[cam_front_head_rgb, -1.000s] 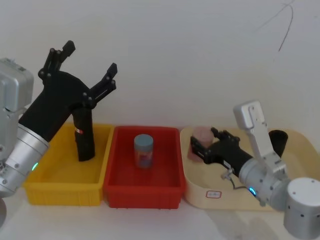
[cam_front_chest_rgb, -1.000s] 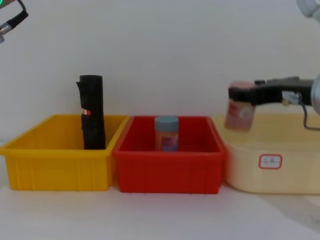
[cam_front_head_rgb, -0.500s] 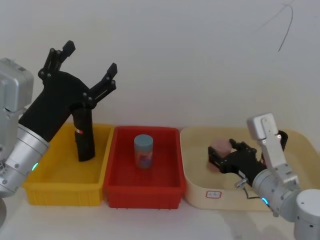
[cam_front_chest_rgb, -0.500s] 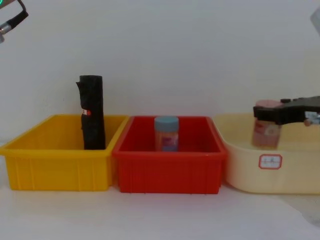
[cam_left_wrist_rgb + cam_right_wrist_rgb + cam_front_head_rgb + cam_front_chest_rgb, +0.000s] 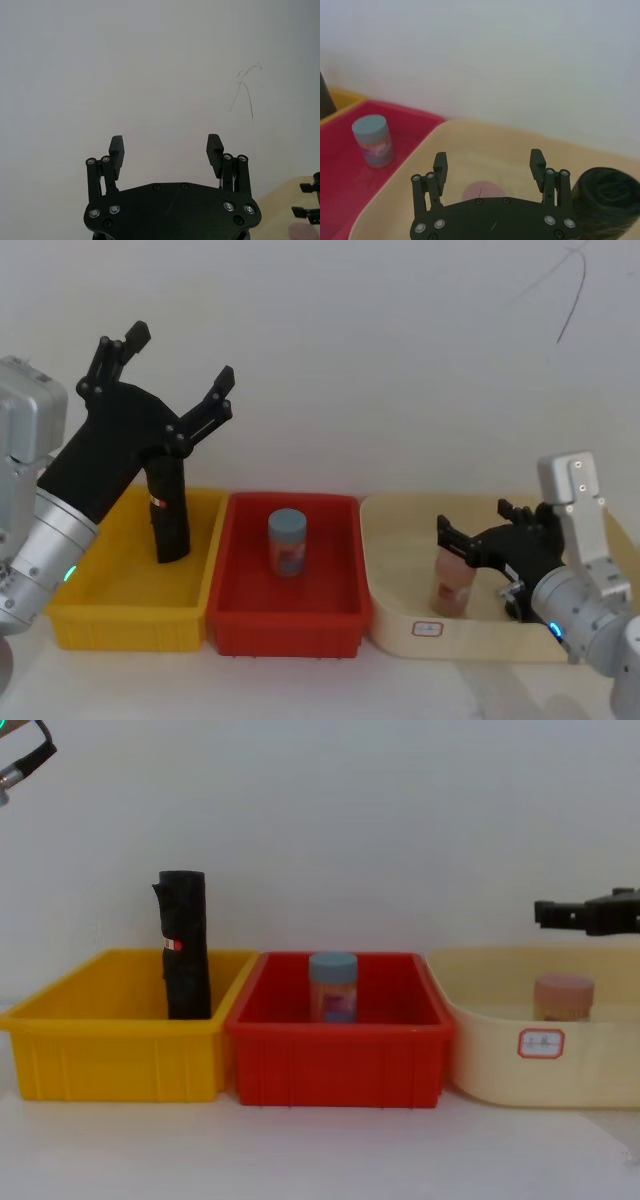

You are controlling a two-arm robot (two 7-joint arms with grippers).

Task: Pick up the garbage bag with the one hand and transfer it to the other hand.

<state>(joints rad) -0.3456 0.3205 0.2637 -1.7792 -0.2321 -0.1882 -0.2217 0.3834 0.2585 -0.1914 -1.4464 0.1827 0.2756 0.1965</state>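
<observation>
The garbage bag (image 5: 168, 517) (image 5: 185, 945), a black roll with a small red-and-white label, stands upright in the yellow bin (image 5: 90, 625) (image 5: 110, 1065). My left gripper (image 5: 180, 355) (image 5: 165, 145) hangs open well above the bag's top, holding nothing and facing the wall. On the right, my right gripper (image 5: 476, 528) (image 5: 489, 165) (image 5: 560, 912) is open over the cream tray (image 5: 400, 625) (image 5: 490, 1070), just above a pink-lidded jar (image 5: 452, 580) (image 5: 480, 192) (image 5: 563, 997) that stands free on the tray floor.
A red bin (image 5: 285, 625) (image 5: 335, 1065) between the yellow bin and the tray holds a blue-lidded jar (image 5: 287, 542) (image 5: 372, 140) (image 5: 332, 985). A second black roll (image 5: 602, 200) stands in the tray beside my right gripper. A white wall rises close behind the containers.
My right gripper carried the pink-lidded jar rightward and down, set it in the cream tray, opened and lifted off it. The left arm and the garbage bag have not moved.
</observation>
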